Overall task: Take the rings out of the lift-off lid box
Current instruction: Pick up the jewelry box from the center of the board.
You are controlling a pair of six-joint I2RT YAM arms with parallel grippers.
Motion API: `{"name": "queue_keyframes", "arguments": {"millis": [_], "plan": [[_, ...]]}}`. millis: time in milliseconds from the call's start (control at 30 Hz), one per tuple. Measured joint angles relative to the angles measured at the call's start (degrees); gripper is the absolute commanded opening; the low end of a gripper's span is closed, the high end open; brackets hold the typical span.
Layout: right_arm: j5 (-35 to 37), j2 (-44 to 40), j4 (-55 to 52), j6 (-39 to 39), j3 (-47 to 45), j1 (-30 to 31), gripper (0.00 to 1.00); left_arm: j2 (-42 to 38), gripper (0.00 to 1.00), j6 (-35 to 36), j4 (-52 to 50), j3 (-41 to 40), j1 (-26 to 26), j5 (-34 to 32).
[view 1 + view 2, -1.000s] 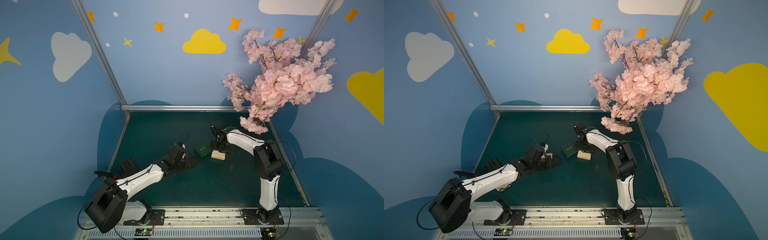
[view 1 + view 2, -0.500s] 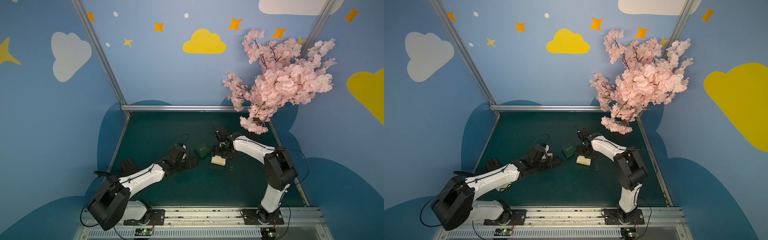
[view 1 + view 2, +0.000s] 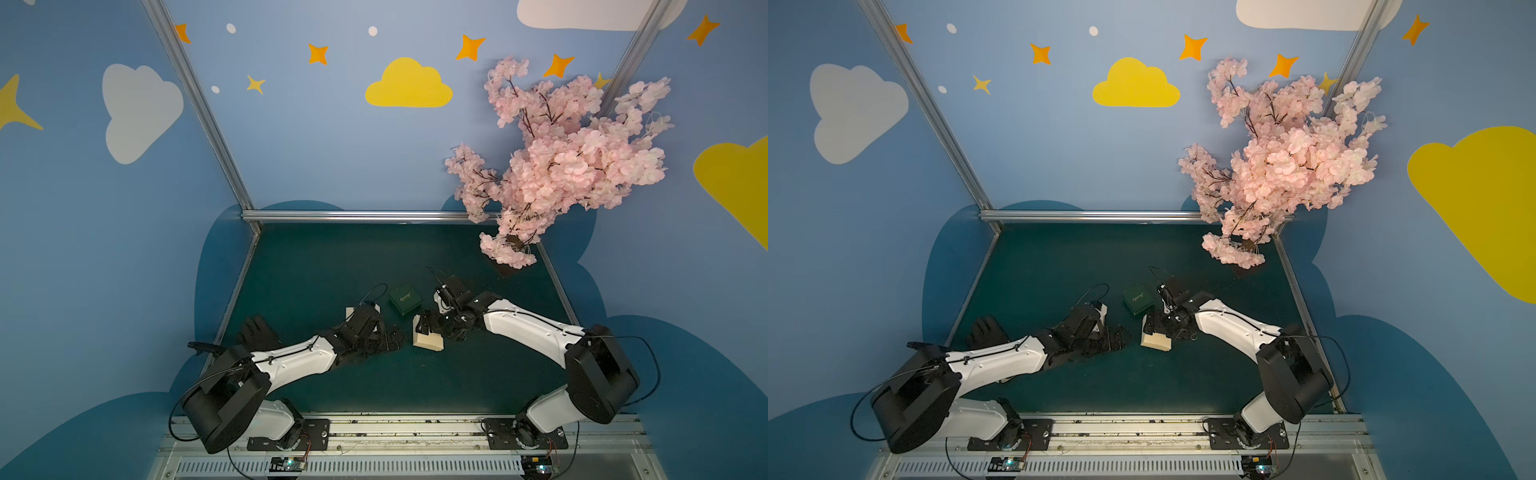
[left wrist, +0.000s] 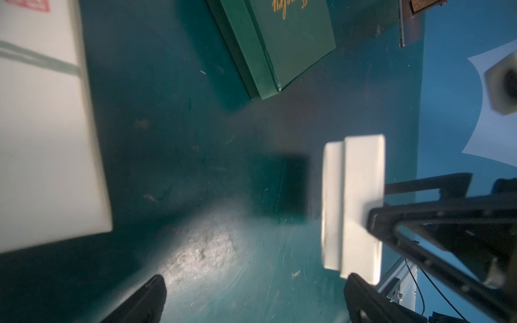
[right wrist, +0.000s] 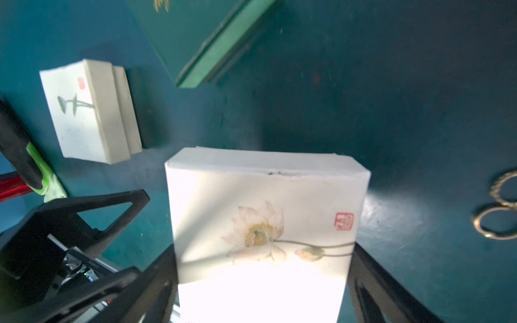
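As right arm (image 3: 528, 328) stretches low, right gripper (image 5: 263, 247) clasps lotus box (image 5: 265, 195)

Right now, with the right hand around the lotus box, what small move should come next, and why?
Probably raise the right hand slightly, to see whether the lid parts. Its fingers grip the lotus box, whose lid looks seated; the left hand is open, and two rings lie on the mat beside it.

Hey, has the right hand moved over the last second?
Yes. In both top views the right hand has shifted from beside the green box toward the robot's bases, gripping the white box.
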Motion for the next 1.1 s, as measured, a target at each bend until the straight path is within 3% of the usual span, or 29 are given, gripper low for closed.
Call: {"name": "queue_keyframes", "arguments": {"millis": [1100], "plan": [[-4.33, -3.26, 7.26, 3.85, -4.39, 1.2, 0.82, 5.11, 0.99, -2.99, 4.61, -0.15, -0.15, 0.26]]}}
